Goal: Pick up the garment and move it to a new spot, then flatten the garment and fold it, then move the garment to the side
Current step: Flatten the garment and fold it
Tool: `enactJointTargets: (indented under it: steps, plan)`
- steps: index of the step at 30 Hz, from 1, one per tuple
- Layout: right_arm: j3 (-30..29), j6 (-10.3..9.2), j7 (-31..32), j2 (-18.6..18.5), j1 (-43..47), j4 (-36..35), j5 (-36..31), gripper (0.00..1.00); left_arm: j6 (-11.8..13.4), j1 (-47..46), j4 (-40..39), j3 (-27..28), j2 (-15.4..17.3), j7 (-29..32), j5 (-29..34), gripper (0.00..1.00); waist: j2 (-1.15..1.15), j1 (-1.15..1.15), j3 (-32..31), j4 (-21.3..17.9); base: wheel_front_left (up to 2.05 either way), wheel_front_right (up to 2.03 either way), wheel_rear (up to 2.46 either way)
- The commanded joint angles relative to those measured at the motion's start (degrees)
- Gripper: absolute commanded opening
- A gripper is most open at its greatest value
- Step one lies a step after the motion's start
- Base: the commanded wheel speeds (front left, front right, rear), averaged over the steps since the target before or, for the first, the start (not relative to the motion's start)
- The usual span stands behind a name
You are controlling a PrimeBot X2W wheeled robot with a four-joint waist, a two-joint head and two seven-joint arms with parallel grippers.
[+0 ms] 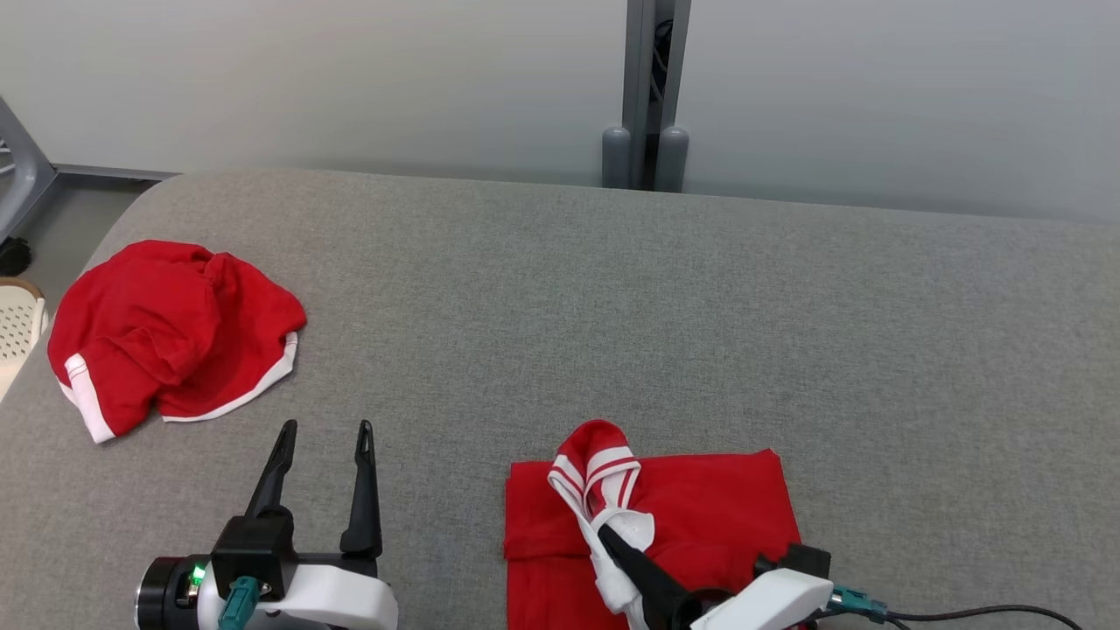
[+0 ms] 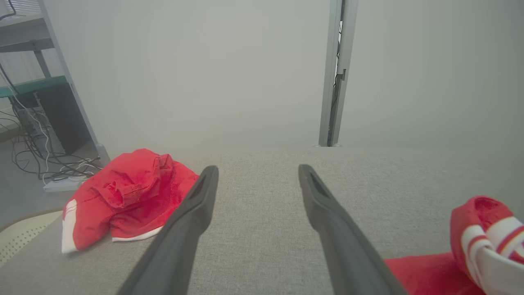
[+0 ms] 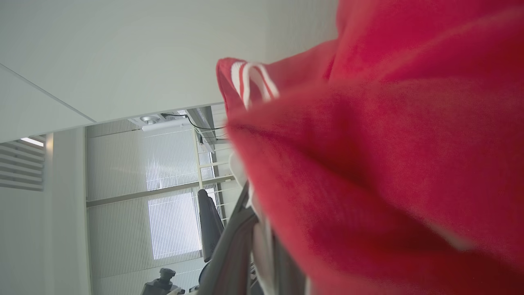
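Note:
A red garment (image 1: 700, 507) with white stripes lies partly folded at the near middle of the grey table (image 1: 612, 289). My right gripper (image 1: 612, 535) is shut on its white-striped edge, which stands lifted in a loop above the flat part. Red cloth (image 3: 389, 164) drapes close over the lens in the right wrist view, beside one dark finger (image 3: 229, 250). My left gripper (image 1: 325, 430) is open at the near left, nothing between its fingers, well left of this garment. Between its fingers (image 2: 192, 213) the left wrist view shows bare table, with the lifted striped edge (image 2: 491, 233) at far right.
A second red garment (image 1: 166, 337) with white trim lies crumpled at the table's left edge, also in the left wrist view (image 2: 127, 192). A pale perforated basket (image 1: 17, 319) stands beyond that edge. A grey post (image 1: 647, 96) and wall rise behind the table.

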Motion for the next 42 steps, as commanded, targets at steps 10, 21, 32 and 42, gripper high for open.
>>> enactJointTargets:
  steps: [10, 21, 32, 42]
  plan:
    - [4.6, 0.14, 1.0, 0.3, -4.5, 4.8, 2.1, 0.0, 0.2, -1.8, 0.4, -0.6, 0.2, -0.2, -0.5, 1.0, 0.0, 0.0, 2.1, 0.7, 0.0, 0.0, 0.0]
    - [8.7, 0.15, 1.2, 0.0, -8.2, 5.6, 2.3, 1.0, 0.6, -1.9, 1.3, -1.0, 0.2, -0.2, -0.9, 1.0, 0.0, 0.0, 2.1, 0.2, 0.0, 0.0, 0.0]
    - [5.9, 0.14, -4.5, -12.0, -12.9, -8.8, 0.0, 1.0, 0.4, -0.1, 0.6, 0.3, 0.2, -0.2, -0.9, 1.0, 0.0, 0.0, -1.6, -2.5, 0.0, 0.0, 0.0]
    - [-7.1, 0.15, -9.8, -26.0, -16.0, -3.1, -25.0, 1.0, 0.6, 0.0, -1.0, 0.7, 0.1, -0.2, -1.5, 1.0, 0.0, 0.0, -2.6, -4.4, 0.0, 0.0, 0.0]
